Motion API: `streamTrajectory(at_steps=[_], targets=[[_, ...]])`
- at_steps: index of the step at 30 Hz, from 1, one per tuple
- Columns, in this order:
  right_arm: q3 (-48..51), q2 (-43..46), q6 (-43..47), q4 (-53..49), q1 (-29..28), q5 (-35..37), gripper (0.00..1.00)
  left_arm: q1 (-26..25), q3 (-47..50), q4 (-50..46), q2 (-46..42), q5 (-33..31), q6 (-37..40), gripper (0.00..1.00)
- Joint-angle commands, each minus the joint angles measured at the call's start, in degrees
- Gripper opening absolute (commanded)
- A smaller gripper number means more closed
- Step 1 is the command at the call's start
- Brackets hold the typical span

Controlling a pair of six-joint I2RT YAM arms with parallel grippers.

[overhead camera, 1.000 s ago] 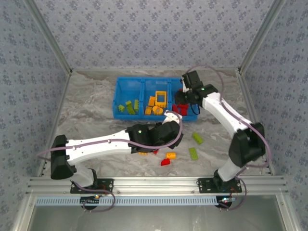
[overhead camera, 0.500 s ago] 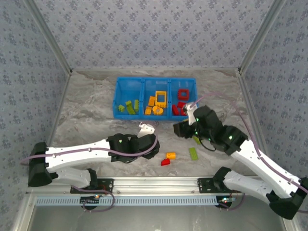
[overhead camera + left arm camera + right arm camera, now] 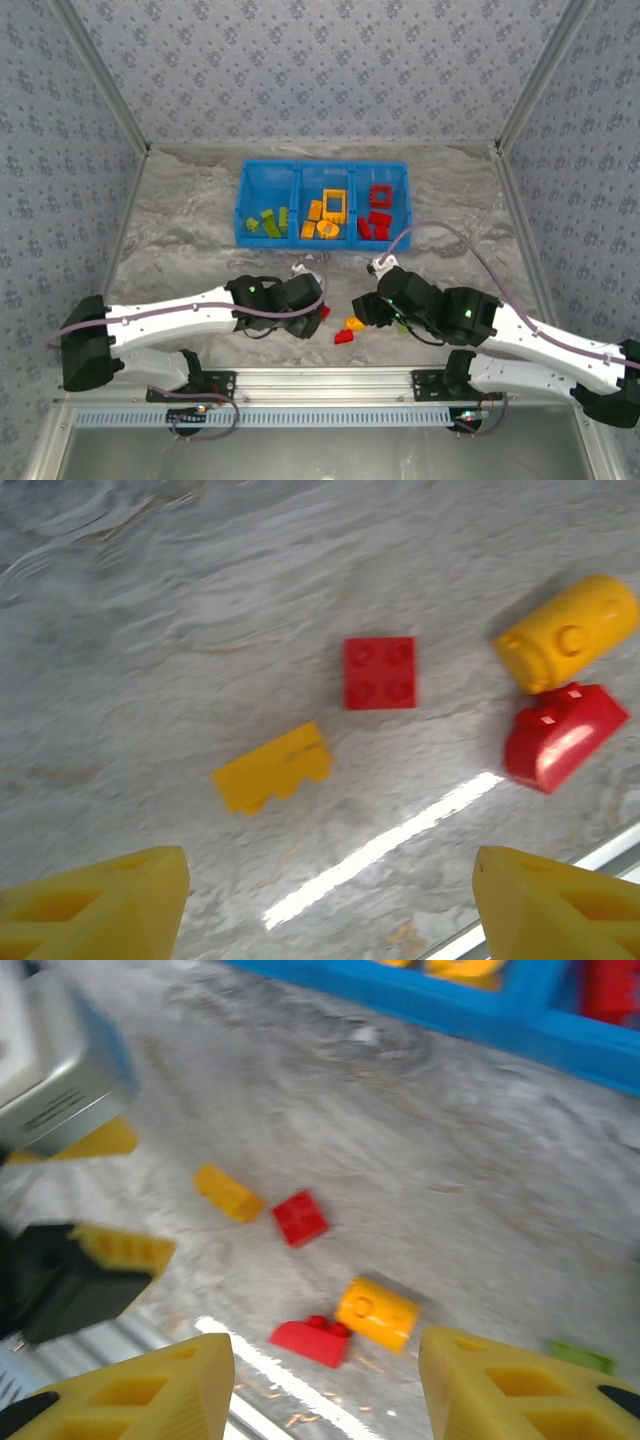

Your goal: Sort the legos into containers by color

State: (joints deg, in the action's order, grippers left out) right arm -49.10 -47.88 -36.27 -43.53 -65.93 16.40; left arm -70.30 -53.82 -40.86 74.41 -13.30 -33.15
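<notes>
The long bright blue plastic bin [image 3: 270, 241] is sitting at the far middle of the grey marbled table [image 3: 180, 230], its three compartments side by side. Lime green bricks [image 3: 268, 221] are lying in the left compartment, yellow-orange bricks [image 3: 325, 215] in the middle one and red bricks [image 3: 378, 212] in the right one.

On the near part of the table, between the two arms, a few loose bricks are lying. The left gripper [image 3: 330, 905] is hanging over them, its yellow fingers [image 3: 100, 900] spread wide with nothing between them. Under it a red square four-stud brick [image 3: 380, 672] is lying near a flat yellow-orange brick [image 3: 272, 768], the two apart. To the right, a rounded yellow-orange brick [image 3: 568, 632] is lying just beside a red sloped brick [image 3: 563, 735].

The right gripper [image 3: 325, 1385] is hanging open and empty over the same group, and two lime green bricks are lying on the table to the right of it.
</notes>
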Motion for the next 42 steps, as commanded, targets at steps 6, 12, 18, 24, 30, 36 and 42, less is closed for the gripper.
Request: streamTrajectory(at_steps=[6,12,18,24,30,36,42], targets=[[-7.31,11.39,-1.04,-5.63,-2.53,22.83,0.55,-3.19,-19.09,7.83,20.15,1.48,-0.13,0.71],[-14.89,10.96,8.9,-3.86,-2.54,26.95,0.55,-1.89,-34.58,9.65,34.36,6.63,-10.05,0.71],[-21.69,9.35,15.56,-1.56,-2.45,27.82,0.57,0.82,-53.44,0.2,47.61,13.2,-22.08,0.72],[-21.87,8.84,18.75,0.48,-2.35,23.3,0.58,2.89,-64.46,-4.5,56.34,19.28,-36.27,0.73],[-22.37,9.92,19.33,0.8,-2.36,23.02,0.62,4.13,-63.67,-1.38,58.76,22.61,-46.86,0.69],[-26.06,8.24,18.86,-4.1,-2.01,27.08,0.63,4.25,-66.15,-1.0,61.57,23.87,-51.67,0.68],[-25.54,8.24,18.23,-4.15,-1.64,27.02,0.64,4.6,-68.84,-3.78,64.61,23.59,-55.96,0.64]])
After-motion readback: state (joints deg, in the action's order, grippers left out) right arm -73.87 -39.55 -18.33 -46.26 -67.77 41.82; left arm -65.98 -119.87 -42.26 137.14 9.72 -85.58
